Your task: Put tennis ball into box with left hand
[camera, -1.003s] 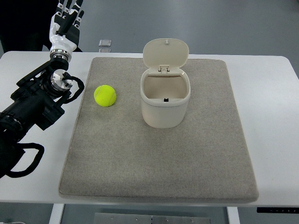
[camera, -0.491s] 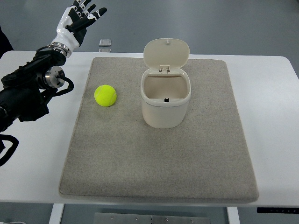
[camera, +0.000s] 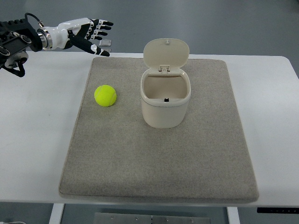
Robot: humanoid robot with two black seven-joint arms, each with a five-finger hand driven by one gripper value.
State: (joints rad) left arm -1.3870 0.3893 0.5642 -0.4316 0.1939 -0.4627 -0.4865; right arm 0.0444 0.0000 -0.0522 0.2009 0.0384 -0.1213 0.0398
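A yellow-green tennis ball (camera: 105, 95) lies on the left part of the grey mat (camera: 159, 158). To its right stands a cream box (camera: 165, 100) with its hinged lid (camera: 166, 52) flipped up and its inside empty. My left hand (camera: 93, 35) hovers above the table's far left edge, well behind the ball, palm turned sideways and fingers spread, holding nothing. Its arm enters from the upper left corner. The right arm does not show.
The mat lies on a white table (camera: 37, 116). A small clear object (camera: 105, 44) rests at the table's back edge, just past the left hand. Grey floor lies beyond the table.
My left arm has swung down and back toward the upper left corner. The hand has turned from pointing away to pointing rightward. Ball and box have not moved.
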